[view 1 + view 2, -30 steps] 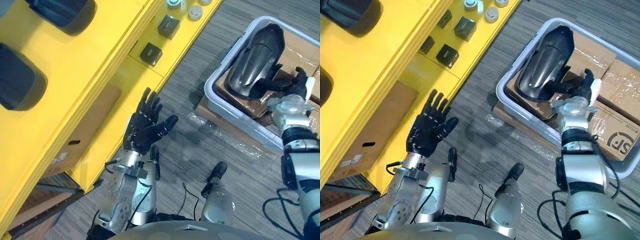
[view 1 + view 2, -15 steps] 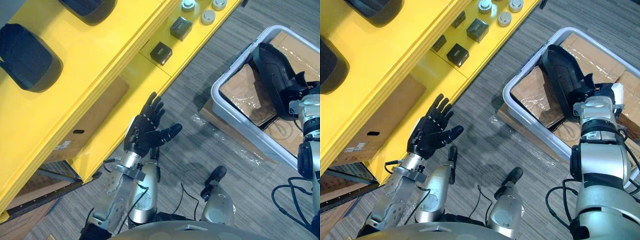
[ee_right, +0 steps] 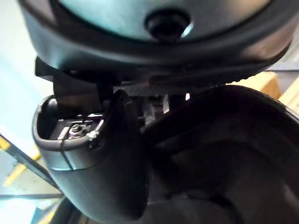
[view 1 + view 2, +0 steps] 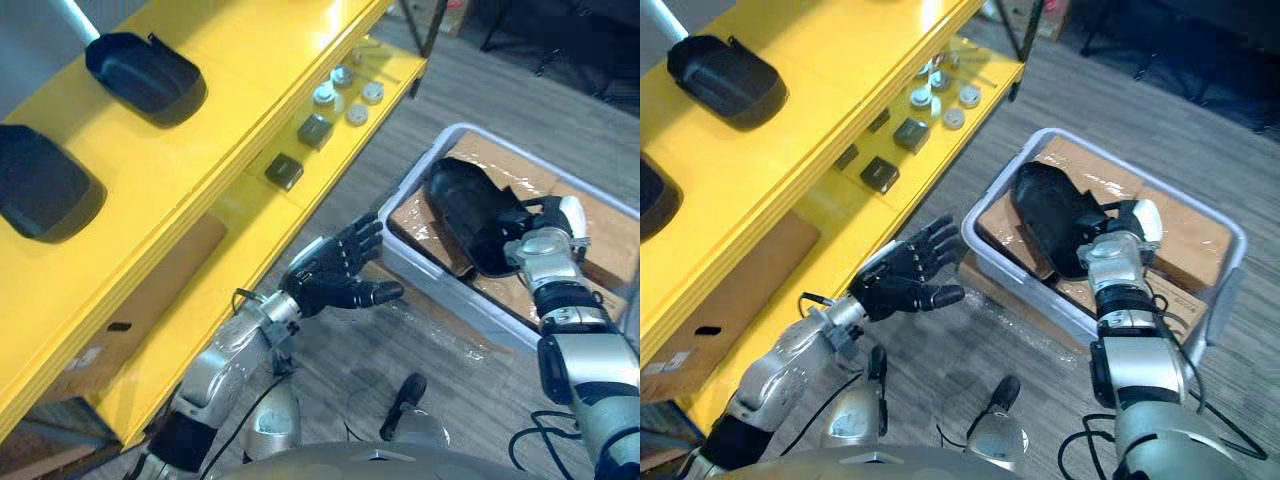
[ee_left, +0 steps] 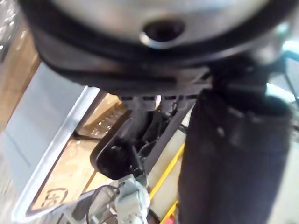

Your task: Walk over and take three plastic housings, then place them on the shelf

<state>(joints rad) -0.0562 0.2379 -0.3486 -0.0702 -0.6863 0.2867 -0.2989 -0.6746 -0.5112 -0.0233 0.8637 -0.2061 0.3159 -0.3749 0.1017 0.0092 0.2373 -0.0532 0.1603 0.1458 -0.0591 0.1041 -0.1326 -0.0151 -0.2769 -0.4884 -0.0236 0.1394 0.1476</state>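
My right hand (image 4: 543,243) is curled tight on the near end of a housing (image 4: 462,212), its black thumb on the rim. The housing is a glossy black plastic shell, curved and long. Its long axis runs from my hand towards the shelf (image 4: 200,180), and it hangs over film-wrapped cardboard boxes (image 4: 1185,225) in a grey bin (image 4: 430,280). My left hand (image 4: 335,280) is spread wide and holds nothing, above the carpet just beside the yellow shelf. Two more black housings (image 4: 145,72) lie on the shelf's top board.
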